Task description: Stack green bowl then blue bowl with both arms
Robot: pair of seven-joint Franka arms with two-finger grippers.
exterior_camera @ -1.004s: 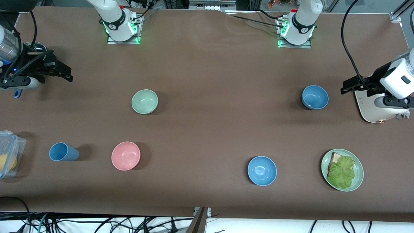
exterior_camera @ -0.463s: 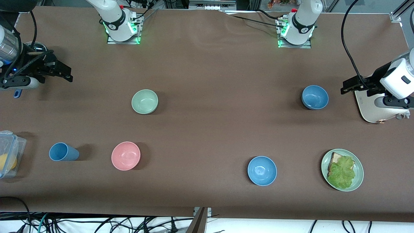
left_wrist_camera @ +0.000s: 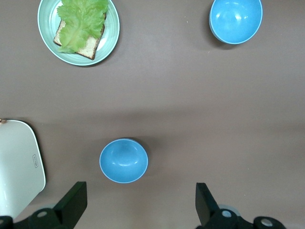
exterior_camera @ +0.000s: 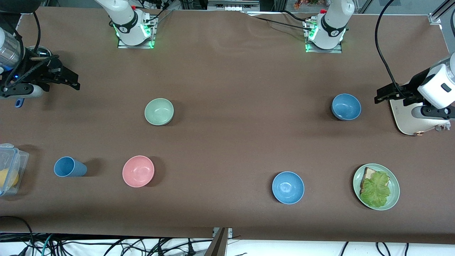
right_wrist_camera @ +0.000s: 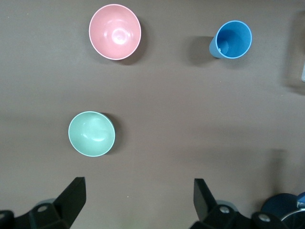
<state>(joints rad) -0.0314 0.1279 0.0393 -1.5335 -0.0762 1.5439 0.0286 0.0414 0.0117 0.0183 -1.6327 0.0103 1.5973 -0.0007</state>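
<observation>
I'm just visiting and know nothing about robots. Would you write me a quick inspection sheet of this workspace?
Surface: brown table, wrinkled near the arm bases.
Job's things: green bowl and blue bowl stand apart, unstacked.
Clutter: second blue bowl, pink bowl, blue cup, green plate with bread and lettuce, clear container, white board.
Grippers: left tool open above the blue bowl's end; right tool open above the green bowl's end; both empty.
Cables: black tangle below the table's near edge.
Surroundings: metal framing at the arm bases.
</observation>
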